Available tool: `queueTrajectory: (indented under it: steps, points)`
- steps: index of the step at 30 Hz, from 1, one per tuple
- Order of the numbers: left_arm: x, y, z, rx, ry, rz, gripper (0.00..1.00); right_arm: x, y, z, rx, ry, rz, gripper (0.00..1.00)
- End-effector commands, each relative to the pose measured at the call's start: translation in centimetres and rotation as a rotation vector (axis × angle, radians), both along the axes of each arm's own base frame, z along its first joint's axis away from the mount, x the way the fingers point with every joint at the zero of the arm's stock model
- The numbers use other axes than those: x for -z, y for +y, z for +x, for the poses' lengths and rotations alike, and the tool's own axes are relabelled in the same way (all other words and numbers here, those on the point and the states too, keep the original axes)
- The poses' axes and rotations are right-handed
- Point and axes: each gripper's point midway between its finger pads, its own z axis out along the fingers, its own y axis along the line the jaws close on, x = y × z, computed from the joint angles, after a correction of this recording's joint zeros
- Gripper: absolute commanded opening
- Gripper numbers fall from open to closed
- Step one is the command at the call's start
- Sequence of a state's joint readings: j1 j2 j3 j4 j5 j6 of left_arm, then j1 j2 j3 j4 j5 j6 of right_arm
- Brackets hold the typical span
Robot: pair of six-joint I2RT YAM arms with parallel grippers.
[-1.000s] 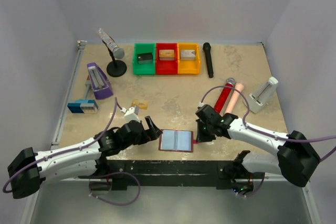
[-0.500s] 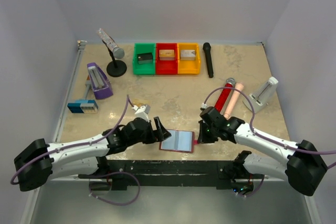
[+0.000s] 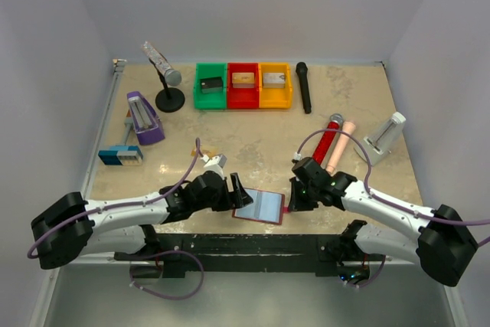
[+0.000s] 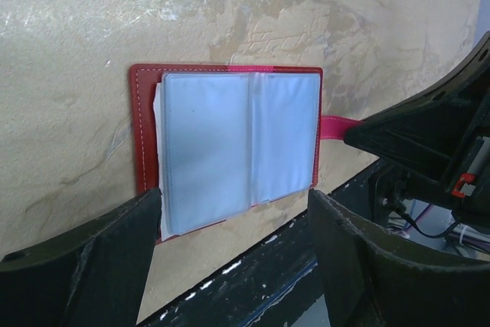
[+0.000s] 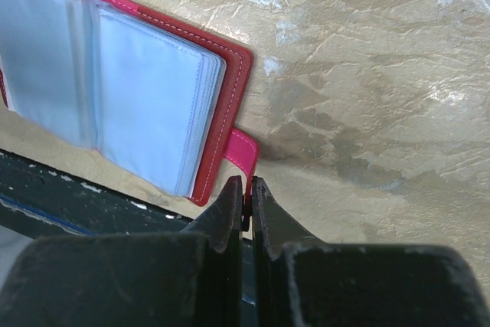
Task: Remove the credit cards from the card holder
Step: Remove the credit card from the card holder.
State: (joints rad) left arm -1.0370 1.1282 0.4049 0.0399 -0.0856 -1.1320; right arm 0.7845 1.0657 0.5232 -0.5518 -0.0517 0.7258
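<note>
The left gripper (image 3: 239, 191) hangs open over the wallet's (image 3: 260, 206) left edge. Closing there, it may pinch the whole stack of sleeves (image 4: 222, 143) or shove the wallet. The wallet lies spread at the table's (image 3: 253, 124) near edge, with no cards showing. The right gripper (image 5: 243, 201) is clamped on the tab (image 5: 243, 151). That thin hold may slip, and the wallet could slide off.

You couldn't make out credit cards through the card holder's (image 4: 230, 143) cloudy pockets. In the right wrist view it ran off the edge at 10 o'clock, and its strap (image 5: 242, 152) tip hid inside the right gripper (image 5: 243, 191).
</note>
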Motion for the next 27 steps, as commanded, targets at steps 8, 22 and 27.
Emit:
queueTrajectory:
  steps: [8,22,27]
  points:
    - [-1.0,-2.7,-0.2,0.082,-0.027,-0.036,0.78,-0.3,0.6,0.3,-0.007,-0.013,0.029,0.00]
    - [0.3,-2.7,-0.5,0.091,-0.002,-0.010,0.76,-0.3,0.8,0.3,-0.014,-0.008,0.037,0.00]
    - [0.4,-3.0,-0.6,0.102,0.005,-0.014,0.76,-0.2,1.0,0.2,-0.019,-0.002,0.041,0.00]
